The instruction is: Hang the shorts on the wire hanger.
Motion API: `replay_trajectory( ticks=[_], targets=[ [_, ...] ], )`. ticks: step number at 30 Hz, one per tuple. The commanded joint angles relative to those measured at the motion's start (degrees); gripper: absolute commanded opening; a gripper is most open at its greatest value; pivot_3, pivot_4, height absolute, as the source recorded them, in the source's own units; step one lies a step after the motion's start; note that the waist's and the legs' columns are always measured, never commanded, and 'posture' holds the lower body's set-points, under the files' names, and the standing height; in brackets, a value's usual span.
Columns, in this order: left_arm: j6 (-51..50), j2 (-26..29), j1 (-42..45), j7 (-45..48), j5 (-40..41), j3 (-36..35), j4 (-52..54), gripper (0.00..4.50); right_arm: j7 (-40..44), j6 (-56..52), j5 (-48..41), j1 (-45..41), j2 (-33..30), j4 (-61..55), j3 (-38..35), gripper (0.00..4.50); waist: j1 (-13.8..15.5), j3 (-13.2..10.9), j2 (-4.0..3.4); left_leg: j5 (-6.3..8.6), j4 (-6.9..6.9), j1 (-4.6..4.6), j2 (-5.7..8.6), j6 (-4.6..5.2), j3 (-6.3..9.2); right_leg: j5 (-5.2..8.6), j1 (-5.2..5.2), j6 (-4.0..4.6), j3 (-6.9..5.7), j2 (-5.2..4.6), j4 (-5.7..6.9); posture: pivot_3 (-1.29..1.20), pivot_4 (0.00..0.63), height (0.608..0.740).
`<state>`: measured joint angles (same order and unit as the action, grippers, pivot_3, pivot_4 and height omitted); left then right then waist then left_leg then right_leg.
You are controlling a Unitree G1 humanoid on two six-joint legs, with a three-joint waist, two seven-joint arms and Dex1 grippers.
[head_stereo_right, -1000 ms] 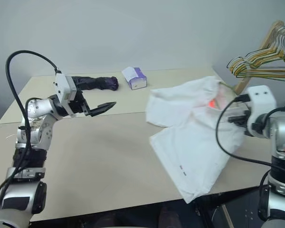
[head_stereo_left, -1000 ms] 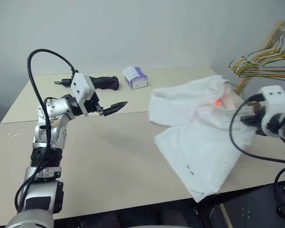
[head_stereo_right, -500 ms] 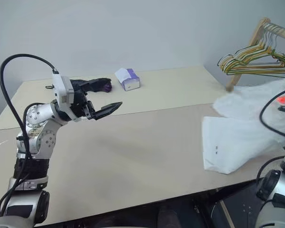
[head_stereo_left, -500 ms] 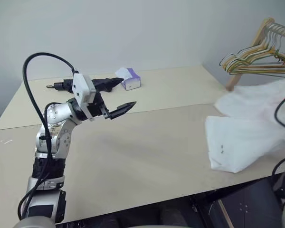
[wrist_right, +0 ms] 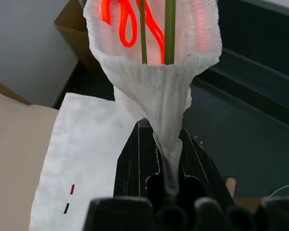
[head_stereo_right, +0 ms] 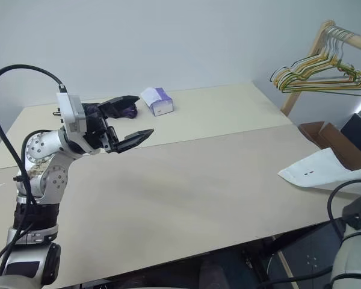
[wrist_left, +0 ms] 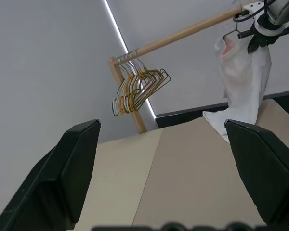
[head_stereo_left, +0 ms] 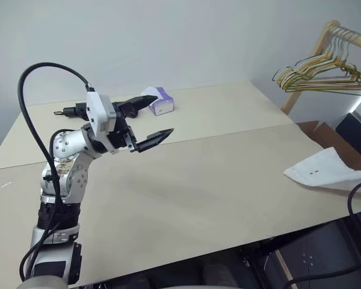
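The white shorts hang bunched from my right gripper, which is shut on the gathered waistband. Two thin olive wires of the wire hanger run up inside the waistband. In the left wrist view the right gripper holds the shorts up beyond the table's right end. One leg, with its small red-and-dark mark, still lies on the table's right edge. My left gripper is open and holds nothing above the left part of the table.
A bunch of yellow, green and white hangers hangs on a wooden rack at the far right. A white-and-purple box and a dark object lie at the back of the table. A cardboard box stands past the right edge.
My right arm swung right with the shorts, pulling them off the middle of the table until one leg remains on its edge. The view turned right. The left gripper barely moved.
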<state>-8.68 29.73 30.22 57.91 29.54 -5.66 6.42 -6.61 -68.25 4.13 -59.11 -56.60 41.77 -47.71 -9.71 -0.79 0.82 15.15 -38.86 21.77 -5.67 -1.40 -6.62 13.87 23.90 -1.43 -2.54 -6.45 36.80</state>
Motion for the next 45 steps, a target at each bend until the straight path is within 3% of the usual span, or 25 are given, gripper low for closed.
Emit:
replay_trajectory(
  ticks=[1, 12, 18, 25, 26, 32, 39, 45],
  targets=[
    [0.7, -0.2, -0.6, 0.6, 2.7, -1.4, 2.9, 4.46, -2.5, 7.0, -3.2, -2.9, -3.2, 6.6, -0.7, 0.0, -0.5, 0.0, -0.01, 0.0, 0.01, -0.03, 0.01, 0.0, -0.01, 0.0, -0.01, -0.01, 0.05, 0.0, 0.0, -0.15, 0.0, 0.74],
    [-1.6, 1.2, -2.3, 4.2, 9.5, -3.3, 5.8, 4.46, -5.8, 11.2, -8.2, -1.8, -4.7, 13.6, 3.4, 0.0, -0.7, -0.1, 0.04, 0.11, 0.11, -0.71, 0.14, 0.15, 0.06, 0.09, -0.9, -0.31, 0.28, 0.04, -0.38, -0.13, 0.0, 0.74],
    [-0.7, 1.1, -1.7, 4.1, 8.8, -3.0, 5.0, 4.5, -6.8, 9.3, -7.5, 0.9, -2.9, 7.4, 9.0, 1.88, -0.5, 0.0, 0.02, 0.17, 0.11, -0.59, 0.26, 0.26, 0.09, -0.07, -0.92, -0.39, 0.42, 0.07, -0.7, -0.14, 0.0, 0.74],
    [0.3, 0.7, -1.1, 4.6, 8.2, -2.5, 3.6, 4.5, -17.1, 9.7, -1.7, 10.8, 5.7, -15.1, 12.6, 4.31, -0.6, 0.0, -0.05, 0.16, 0.09, -0.61, 0.26, 0.25, 0.1, -0.07, -0.92, -0.43, 0.44, 0.08, -0.63, -0.15, 0.0, 0.74],
    [0.3, 0.6, -1.0, 4.7, 8.2, -2.5, 3.4, 4.5, -18.7, 9.6, -1.0, 11.6, 7.3, -18.6, 12.3, 4.48, -0.6, 0.0, -0.07, 0.16, 0.08, -0.61, 0.26, 0.25, 0.1, -0.07, -0.91, -0.45, 0.45, 0.08, -0.62, -0.15, 0.0, 0.74],
    [0.6, 0.5, -0.4, 5.4, 9.1, -3.0, 2.9, 4.5, -22.9, 11.5, 4.6, 16.2, 13.9, -34.9, 17.9, 4.48, -0.5, 0.0, -0.17, 0.15, 0.09, -0.59, 0.27, 0.24, 0.12, -0.07, -0.89, -0.46, 0.45, 0.09, -0.62, -0.15, 0.0, 0.74],
    [0.7, 0.8, -0.5, 4.9, 8.8, -3.3, 3.0, 4.5, -19.8, 16.5, 12.2, 18.7, 12.4, -40.6, 30.2, 4.48, -0.4, 0.0, -0.18, 0.16, 0.09, -0.58, 0.29, 0.26, 0.13, -0.08, -0.89, -0.48, 0.46, 0.09, -0.64, -0.11, 0.0, 0.74],
    [-1.2, 3.1, -3.5, 2.1, 6.6, -3.5, 4.1, 4.5, -17.0, 18.6, 18.6, 15.0, 10.0, -41.5, 38.3, 4.48, -0.1, 0.0, -0.17, 0.17, 0.11, -0.55, 0.3, 0.27, 0.13, -0.08, -0.85, -0.47, 0.46, 0.09, -0.66, -0.06, 0.0, 0.74]
  ],
)
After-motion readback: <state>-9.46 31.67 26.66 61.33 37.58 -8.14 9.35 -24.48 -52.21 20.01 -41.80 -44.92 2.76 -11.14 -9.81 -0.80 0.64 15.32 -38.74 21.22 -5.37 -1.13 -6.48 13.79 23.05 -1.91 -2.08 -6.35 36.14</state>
